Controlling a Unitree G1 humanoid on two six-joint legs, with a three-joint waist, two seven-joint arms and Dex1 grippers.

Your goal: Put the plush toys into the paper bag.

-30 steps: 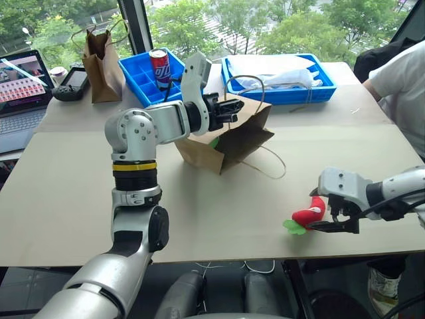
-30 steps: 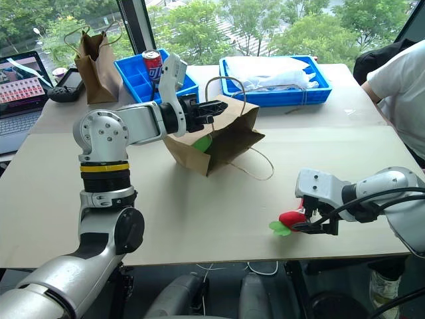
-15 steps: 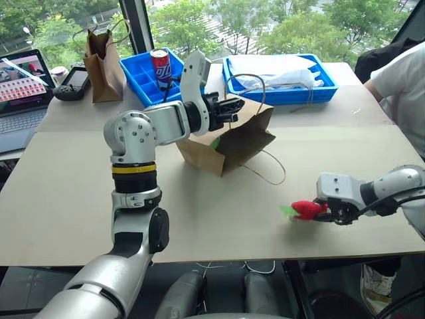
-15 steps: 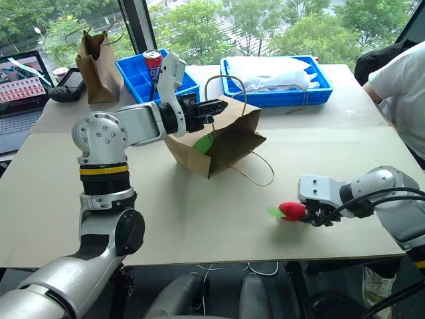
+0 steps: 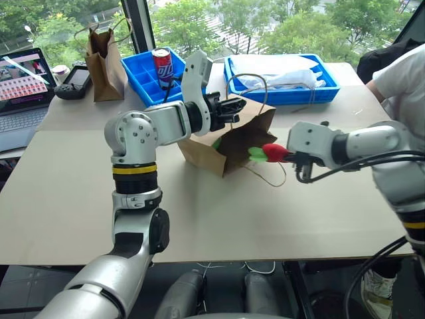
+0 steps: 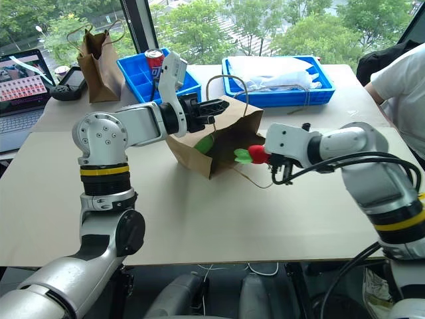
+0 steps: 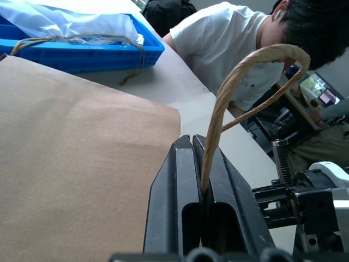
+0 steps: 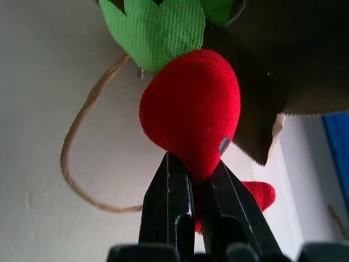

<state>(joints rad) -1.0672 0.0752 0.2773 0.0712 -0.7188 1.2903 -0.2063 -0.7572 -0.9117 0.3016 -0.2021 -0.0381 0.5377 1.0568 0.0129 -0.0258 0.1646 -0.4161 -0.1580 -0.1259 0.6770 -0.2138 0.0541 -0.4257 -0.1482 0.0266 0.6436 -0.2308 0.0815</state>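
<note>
Right now the right gripper (image 6: 265, 155) is pinching the red toy (image 6: 256, 154) by one small end, black fingers (image 8: 169, 202) squeezed tight on a bit of it. Most of the toy sticks out past the fingertips, green leaves first, up off the table (image 6: 219, 219). That is a tiny hold, so I think the toy could slip out or twist and drop before it gets in.

Just ahead of those leaves is the paper bag (image 6: 226, 143), lying tipped with its mouth facing that gripper. The loose string handle (image 5: 269, 174) lies on the table right under the toy, and the leaves might snag on it or bump the bag's edge.

Farther on, the left gripper (image 7: 199, 180) is shut on the other string handle (image 7: 240, 82), holding the bag up. If that string slides out, the mouth could flop shut.

The light green toy (image 6: 202, 143) peeks out inside the bag, so it could get pushed out.
</note>
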